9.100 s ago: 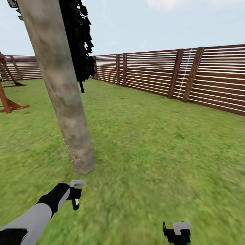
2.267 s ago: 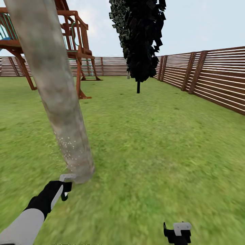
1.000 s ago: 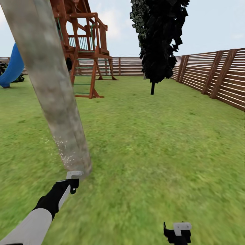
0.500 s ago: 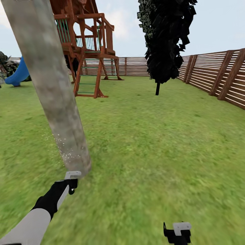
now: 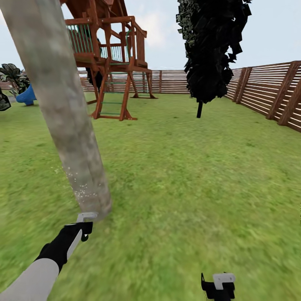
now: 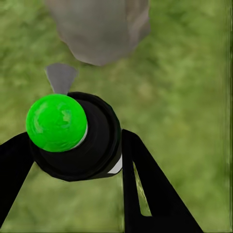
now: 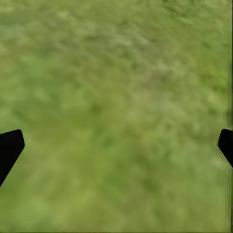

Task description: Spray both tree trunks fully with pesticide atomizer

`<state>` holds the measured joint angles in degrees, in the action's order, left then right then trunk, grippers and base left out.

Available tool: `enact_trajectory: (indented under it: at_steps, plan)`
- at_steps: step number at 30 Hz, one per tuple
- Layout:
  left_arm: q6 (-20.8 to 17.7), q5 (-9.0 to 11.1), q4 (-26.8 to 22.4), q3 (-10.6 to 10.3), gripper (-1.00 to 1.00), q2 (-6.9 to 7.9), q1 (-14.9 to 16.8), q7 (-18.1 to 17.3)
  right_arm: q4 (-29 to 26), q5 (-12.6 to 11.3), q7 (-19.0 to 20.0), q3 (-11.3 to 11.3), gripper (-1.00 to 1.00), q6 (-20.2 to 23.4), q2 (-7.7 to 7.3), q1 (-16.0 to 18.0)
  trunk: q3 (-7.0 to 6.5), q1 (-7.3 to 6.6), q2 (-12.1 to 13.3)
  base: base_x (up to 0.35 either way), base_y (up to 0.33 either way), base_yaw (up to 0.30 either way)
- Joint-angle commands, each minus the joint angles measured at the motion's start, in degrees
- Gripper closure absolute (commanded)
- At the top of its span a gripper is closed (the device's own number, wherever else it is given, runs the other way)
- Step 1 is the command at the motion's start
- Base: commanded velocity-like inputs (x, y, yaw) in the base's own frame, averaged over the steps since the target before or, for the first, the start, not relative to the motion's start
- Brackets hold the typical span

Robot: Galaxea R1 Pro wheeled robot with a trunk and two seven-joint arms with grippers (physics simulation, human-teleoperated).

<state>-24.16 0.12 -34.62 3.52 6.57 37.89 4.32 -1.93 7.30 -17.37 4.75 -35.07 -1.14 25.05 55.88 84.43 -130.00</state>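
Note:
One tree trunk [image 5: 67, 121], mottled tan-grey, leans across the left of the head view, and white specks dot its bark low down [image 5: 77, 186]. My left gripper [image 5: 85, 225] hangs just in front of the trunk's base [image 6: 99, 29], shut on the pesticide atomizer [image 6: 80, 141]. The atomizer is a dark cylinder whose cap shows a green dot [image 6: 56, 121]. My right gripper [image 5: 217, 284] is low at the right, open over bare grass [image 7: 118, 145]. The floor is in view.
Lawn [image 5: 188, 175] spreads all around the trunk. A wooden play tower [image 5: 113, 62] stands at the back, with a blue slide [image 5: 26, 95] and a striped-leaf plant [image 5: 12, 75] far left. A near-black cone tree [image 5: 211, 54] and the slatted fence [image 5: 267, 92] are at the right.
The camera has kept swinging round the trunk, so the play tower and the dark tree slide right in the view. My left gripper stays at the trunk's base, holding the atomizer.

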Motion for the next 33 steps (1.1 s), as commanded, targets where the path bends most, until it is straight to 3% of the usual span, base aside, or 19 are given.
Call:
enact_trajectory:
  at_steps: [1, 18, 21, 24, 31, 33]
  plan:
    - [0.0, 0.0, 0.0, 0.0, 1.0, -0.04, 0.0, 0.0, 0.0, 0.0, 0.0, 0.0, -1.0, 0.0, 0.0, 0.0, 0.0, 0.0, 0.0, 0.112, -0.257, 0.0]
    - [-0.1, 0.0, 0.0, 0.2, 1.0, 0.19, 0.0, 0.2, 0.0, 0.0, 0.0, 0.0, -1.0, 0.0, 0.02, 0.0, 0.0, 0.0, 0.0, 0.07, -0.265, 0.088]
    - [-0.1, 0.1, 0.0, 0.8, 1.0, 0.93, -0.1, 6.2, 0.0, 0.0, 0.0, 0.0, -1.0, 0.0, 0.0, 0.0, 0.0, 0.0, 0.0, 0.201, -0.224, 0.053]
    - [-0.3, 0.6, 0.0, 0.7, 1.0, 1.04, -0.1, 7.7, 0.0, 0.0, 0.0, 0.0, -1.0, 0.0, 0.0, 0.0, 0.0, 0.0, 0.0, 0.229, -0.198, 0.235]
    - [-0.4, 0.7, 0.1, 0.5, 1.0, 0.35, -0.1, 7.4, 0.0, 0.0, 0.1, 0.0, -1.0, 0.0, 0.01, 0.0, 0.0, 0.0, 0.0, 0.238, -0.186, 0.277]
    - [-0.5, 0.7, 0.1, 0.5, 1.0, 0.34, -0.1, 4.9, 0.0, 0.0, 0.1, 0.0, -1.0, 0.0, 0.02, 0.0, 0.0, 0.0, 0.0, 0.239, -0.181, 0.278]
